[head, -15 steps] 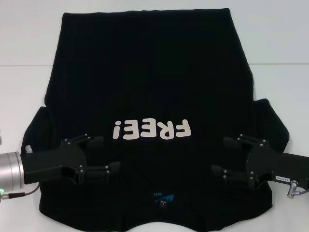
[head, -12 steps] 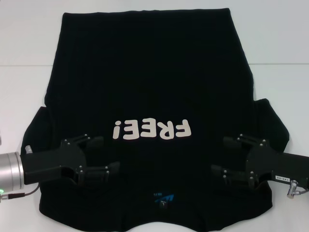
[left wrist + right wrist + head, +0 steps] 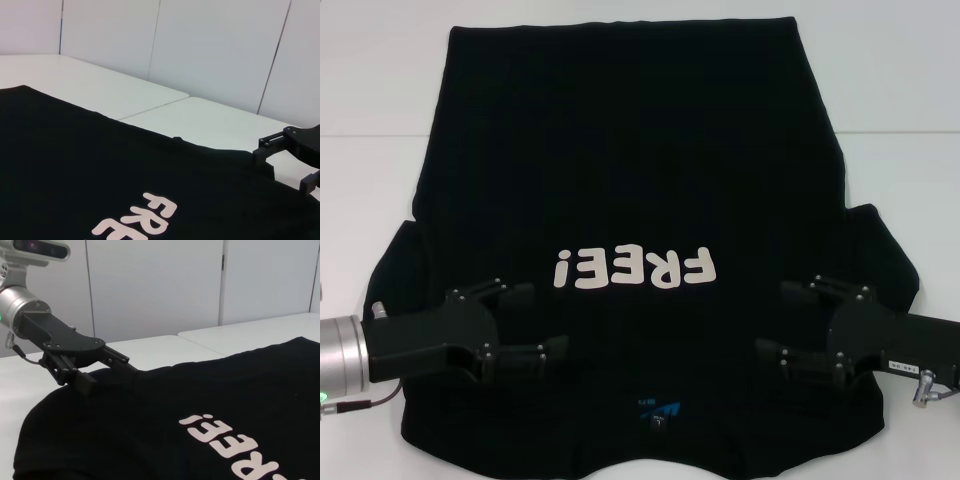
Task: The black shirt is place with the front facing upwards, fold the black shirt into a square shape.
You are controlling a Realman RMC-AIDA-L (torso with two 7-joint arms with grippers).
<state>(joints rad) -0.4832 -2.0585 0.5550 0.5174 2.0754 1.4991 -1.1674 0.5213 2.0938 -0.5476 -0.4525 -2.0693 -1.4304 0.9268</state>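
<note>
White table (image 3: 910, 80) | shirt (image 3: 630, 150) soft, floppy | my left gripper (image 3: 538, 322) and right gripper (image 3: 790, 322) spread apart over its shoulders | I'd pinch there.

I get bright, even light from above; the white table (image 3: 880, 90) looks nearly washed out, shadows are faint, and the black shirt (image 3: 620, 150) swallows fold detail.
</note>
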